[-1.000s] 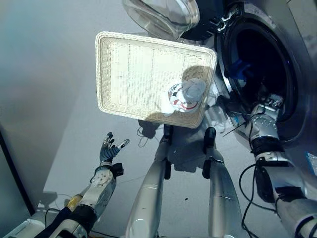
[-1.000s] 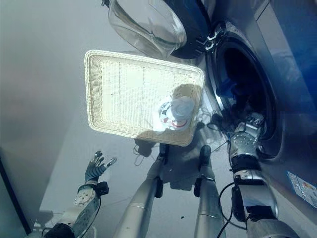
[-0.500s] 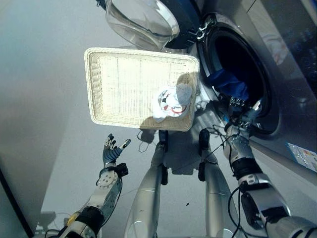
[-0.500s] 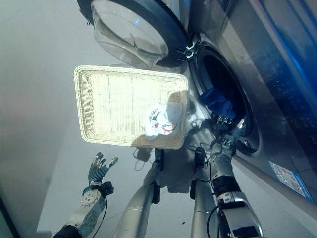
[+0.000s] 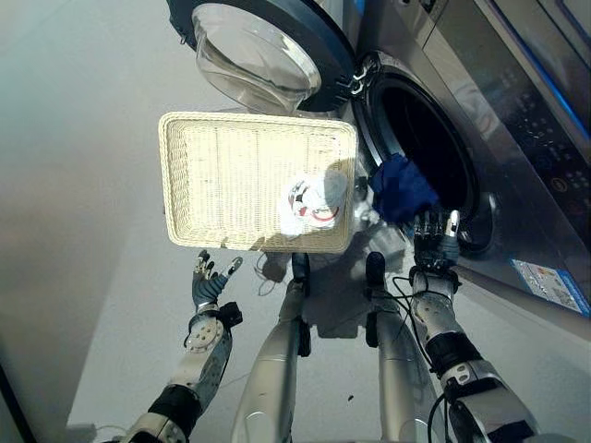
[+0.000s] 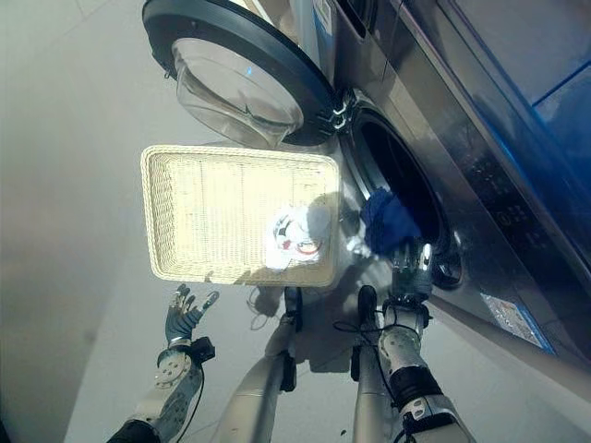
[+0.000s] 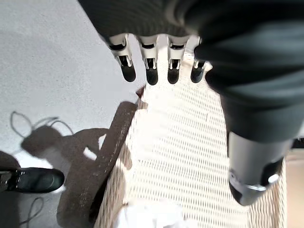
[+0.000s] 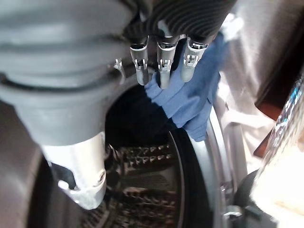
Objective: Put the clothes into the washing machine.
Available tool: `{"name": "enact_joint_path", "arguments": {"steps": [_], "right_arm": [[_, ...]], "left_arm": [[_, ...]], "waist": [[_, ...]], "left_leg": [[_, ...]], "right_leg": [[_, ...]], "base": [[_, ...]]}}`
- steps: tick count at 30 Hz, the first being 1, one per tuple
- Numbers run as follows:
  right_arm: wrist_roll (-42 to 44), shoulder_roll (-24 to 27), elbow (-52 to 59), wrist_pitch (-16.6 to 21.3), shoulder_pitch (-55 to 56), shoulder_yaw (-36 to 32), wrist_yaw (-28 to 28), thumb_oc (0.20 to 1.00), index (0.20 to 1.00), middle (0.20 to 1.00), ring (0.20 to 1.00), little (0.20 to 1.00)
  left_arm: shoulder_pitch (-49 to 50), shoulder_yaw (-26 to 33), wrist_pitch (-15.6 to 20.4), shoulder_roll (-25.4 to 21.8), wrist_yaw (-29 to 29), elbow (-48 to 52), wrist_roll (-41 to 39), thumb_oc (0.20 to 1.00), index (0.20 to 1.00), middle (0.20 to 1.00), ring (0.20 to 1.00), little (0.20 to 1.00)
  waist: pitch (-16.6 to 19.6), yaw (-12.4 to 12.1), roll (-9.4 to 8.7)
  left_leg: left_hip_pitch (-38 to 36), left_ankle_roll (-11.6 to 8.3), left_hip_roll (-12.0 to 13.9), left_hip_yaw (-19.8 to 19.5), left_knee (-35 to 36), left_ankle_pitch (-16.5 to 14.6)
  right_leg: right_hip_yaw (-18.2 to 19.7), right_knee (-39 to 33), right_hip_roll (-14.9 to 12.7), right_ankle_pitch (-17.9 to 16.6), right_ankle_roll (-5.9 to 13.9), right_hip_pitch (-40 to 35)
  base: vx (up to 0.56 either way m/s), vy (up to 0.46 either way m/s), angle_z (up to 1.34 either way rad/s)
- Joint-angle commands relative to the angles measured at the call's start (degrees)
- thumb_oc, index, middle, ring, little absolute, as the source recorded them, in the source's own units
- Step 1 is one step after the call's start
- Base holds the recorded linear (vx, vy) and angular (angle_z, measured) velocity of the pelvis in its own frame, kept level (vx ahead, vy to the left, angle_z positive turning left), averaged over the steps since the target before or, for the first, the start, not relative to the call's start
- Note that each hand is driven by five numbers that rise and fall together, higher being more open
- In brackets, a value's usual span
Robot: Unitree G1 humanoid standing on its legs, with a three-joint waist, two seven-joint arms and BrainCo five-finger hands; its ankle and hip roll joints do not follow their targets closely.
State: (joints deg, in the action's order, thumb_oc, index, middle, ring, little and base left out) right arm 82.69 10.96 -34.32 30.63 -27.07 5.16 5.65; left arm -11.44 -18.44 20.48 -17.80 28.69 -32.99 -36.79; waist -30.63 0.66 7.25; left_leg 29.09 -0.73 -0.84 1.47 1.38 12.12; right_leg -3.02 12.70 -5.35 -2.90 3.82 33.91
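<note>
A dark blue garment [image 5: 402,189] hangs over the lower rim of the washing machine's round opening [image 5: 429,129], partly outside the drum. My right hand [image 5: 434,242] is just below it with its fingers straight, open; in the right wrist view the blue garment [image 8: 190,95] lies just past the fingertips [image 8: 164,71], with the dark drum [image 8: 142,147] behind. A white garment with red and black print [image 5: 309,198] lies in the near right corner of the cream wicker basket [image 5: 166,175]. My left hand [image 5: 208,281] hovers open near the basket's front edge.
The washer's glass door [image 5: 259,46] stands swung open beyond the basket's far side. The machine's grey front panel [image 5: 526,138] runs along the right. Bare grey floor [image 5: 83,231] lies to the left of the basket.
The whole view has shifted. My right hand has drawn back out of the drum mouth, and the blue garment now hangs over the opening's rim instead of deeper inside. The left hand has kept its pose.
</note>
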Motion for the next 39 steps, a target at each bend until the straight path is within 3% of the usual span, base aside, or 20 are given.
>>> {"name": "enact_joint_path", "arguments": {"steps": [1,5,6,9,10,11,12,14,15,16,17,23,27,32,37,39], "right_arm": [[-10.21,3.05,2.14,3.61,-1.28,-0.76,1.21,1.0,1.0,1.0,1.0,1.0],[-3.94,7.13,0.82,4.04,-6.42,-4.95,-3.5,1.0,1.0,1.0,1.0,1.0],[-1.48,7.95,0.15,3.21,-8.03,-5.76,-5.12,0.925,0.925,0.925,0.925,0.925],[0.77,10.81,-2.76,1.77,-14.38,-8.11,-6.44,0.423,0.423,0.423,0.423,0.423],[0.81,11.66,-3.34,1.21,-15.95,-8.29,-6.67,0.291,0.291,0.291,0.291,0.291],[-1.97,13.71,-5.21,1.7,-19.45,-8.12,-5.17,0.238,0.238,0.238,0.238,0.238],[-3.9,14.54,-5.67,2.14,-20.92,-7.75,-3.93,0.256,0.256,0.256,0.256,0.256],[-6.81,15.52,-6.28,2.13,-22.55,-7.04,-2.15,0.401,0.401,0.401,0.401,0.401],[-9.4,15.9,-6.6,1.89,-23.16,-6.77,-0.84,0.573,0.573,0.573,0.573,0.573],[-11.15,16.24,-6.91,1.77,-23.51,-6.23,0.55,0.915,0.915,0.915,0.915,0.915],[-12.43,16.34,-7.23,1.78,-23.69,-5.84,1.97,1.0,1.0,1.0,1.0,1.0],[-13.75,14.12,-6.31,1.35,-19.7,-5.52,6.75,1.0,1.0,1.0,1.0,1.0],[-20.87,10.35,-3.38,2.96,-13.0,-3.47,8.96,1.0,1.0,1.0,1.0,1.0],[-42.71,4.75,9.27,8.2,7.03,5.52,10.49,1.0,1.0,1.0,1.0,1.0],[-52.97,7.39,13.62,13.11,17.85,7.56,7.59,1.0,1.0,1.0,1.0,1.0],[-57.96,8.7,14.05,12.56,19.22,8.16,8.44,1.0,1.0,1.0,1.0,1.0]], "left_arm": [[-0.17,3.22,1.16,-0.88,-0.2,-1.08,1.16,1.0,1.0,1.0,1.0,1.0],[-0.66,4.06,0.2,-0.94,-1.7,-2.66,1.68,1.0,1.0,1.0,1.0,1.0],[-0.8,3.84,0.26,-1.04,-2.06,-3.09,1.55,1.0,1.0,1.0,1.0,1.0],[-1.09,3.28,-0.04,-1.41,-2.82,-3.48,1.26,1.0,1.0,1.0,1.0,1.0],[-1.02,3.12,-0.11,-1.64,-2.99,-3.51,1.14,1.0,1.0,1.0,1.0,1.0],[-0.84,2.74,-0.3,-2.16,-3.64,-3.46,0.76,1.0,1.0,1.0,1.0,1.0],[-0.71,2.51,-0.41,-2.37,-3.99,-3.39,0.7,1.0,1.0,1.0,1.0,1.0],[-0.56,2.13,-0.43,-2.62,-4.25,-3.25,0.59,1.0,1.0,1.0,1.0,1.0],[-0.55,1.94,-0.43,-2.68,-4.34,-3.13,0.48,1.0,1.0,1.0,1.0,1.0],[-0.4,1.85,-0.35,-2.8,-4.66,-3.12,0.14,1.0,1.0,1.0,1.0,1.0],[-0.33,1.74,-0.31,-2.7,-4.74,-3.01,-0.03,1.0,1.0,1.0,1.0,1.0],[-0.56,1.45,0.15,-1.5,-4.35,-2.96,0.18,1.0,1.0,1.0,1.0,1.0],[-0.02,1.02,0.32,-0.53,-3.38,-2.3,0.79,1.0,1.0,1.0,1.0,1.0],[4.68,3.01,0.99,1.44,-2.03,-0.95,3.09,1.0,1.0,1.0,1.0,1.0],[8.17,4.86,2.11,2.31,-2.43,-2.04,4.8,1.0,1.0,1.0,1.0,1.0],[8.52,5.2,2.02,2.17,-2.68,-2.45,4.76,1.0,1.0,1.0,1.0,1.0]], "waist": [[0.84,-1.32,-1.96],[0.84,-2.15,-2.04],[0.84,-2.4,-1.92],[0.84,-3.39,-1.28],[0.84,-3.67,-1.13],[0.84,-4.3,-0.76],[0.84,-4.51,-0.59],[0.84,-4.73,-0.42],[0.84,-4.8,-0.33],[0.84,-4.88,-0.24],[0.84,-4.93,-0.18],[0.84,-4.16,-0.15],[0.84,-3.38,-0.38],[0.84,-0.51,-1.91],[0.84,1.54,-3.04],[0.84,1.96,-3.28]], "left_leg": [[-0.87,-0.73,-4.56,-0.05,-2.98,-4.71],[-0.87,-0.73,-4.79,-0.43,-3.43,-5.04],[-0.75,-0.73,-4.79,-0.63,-3.46,-5.09],[-0.54,-0.66,-5.07,-1.26,-3.04,-4.95],[-0.51,-0.67,-5.12,-1.35,-2.9,-4.87],[-0.29,-0.7,-5.21,-1.67,-2.65,-4.74],[-0.11,-0.71,-5.27,-1.8,-2.65,-4.69],[0.16,-0.73,-5.38,-2.02,-2.7,-4.64],[0.35,-0.73,-5.47,-2.15,-2.76,-4.65],[0.47,-0.75,-5.48,-2.11,-2.83,-4.61],[0.66,-0.8,-5.53,-2.08,-3.0,-4.61],[2.16,-0.66,-5.93,-2.02,-4.47,-4.79],[3.08,-0.43,-6.12,-1.79,-5.21,-4.86],[4.91,0.06,-5.94,-1.22,-6.18,-4.96],[5.03,0.34,-5.7,-0.47,-6.52,-5.35],[5.04,0.32,-5.6,-0.25,-6.6,-5.47]], "right_leg": [[-2.25,-10.28,0.61,-8.25,1.13,-2.4],[-3.14,-10.22,0.27,-8.12,1.43,-2.74],[-3.28,-10.14,0.26,-8.1,1.47,-2.59],[-3.68,-10.19,0.28,-8.19,1.65,-2.23],[-3.8,-10.23,0.27,-8.22,1.68,-2.17],[-4.02,-10.23,0.26,-8.25,1.67,-1.89],[-4.09,-10.19,0.29,-8.27,1.62,-1.67],[-4.11,-10.06,0.35,-8.22,1.49,-1.36],[-4.12,-9.96,0.38,-8.19,1.42,-1.15],[-4.25,-9.85,0.36,-8.11,1.31,-1.06],[-4.32,-9.72,0.35,-7.97,1.22,-0.97],[-4.03,-8.38,0.47,-7.22,0.62,0.27],[-3.78,-7.75,0.54,-7.11,0.32,1.09],[-1.98,-6.51,1.49,-6.96,-0.11,3.16],[-0.85,-6.03,2.04,-6.79,0.41,3.78],[-0.67,-5.98,2.12,-6.75,0.65,3.88]], "base": [[0.01,-0.024,0.04],[0.03,-0.066,0.06],[0.03,-0.075,0.02],[0.02,-0.042,-0.02],[0.03,-0.043,0.0],[0.03,-0.039,0.04],[0.04,-0.029,0.05],[0.01,0.001,0.02],[0.04,0.012,0.05],[0.04,0.019,0.03],[0.04,0.041,-0.01],[0.03,0.032,0.02],[0.0,0.008,0.0],[0.02,0.052,-0.02],[0.01,0.031,-0.1],[0.0,-0.001,-0.11]]}}
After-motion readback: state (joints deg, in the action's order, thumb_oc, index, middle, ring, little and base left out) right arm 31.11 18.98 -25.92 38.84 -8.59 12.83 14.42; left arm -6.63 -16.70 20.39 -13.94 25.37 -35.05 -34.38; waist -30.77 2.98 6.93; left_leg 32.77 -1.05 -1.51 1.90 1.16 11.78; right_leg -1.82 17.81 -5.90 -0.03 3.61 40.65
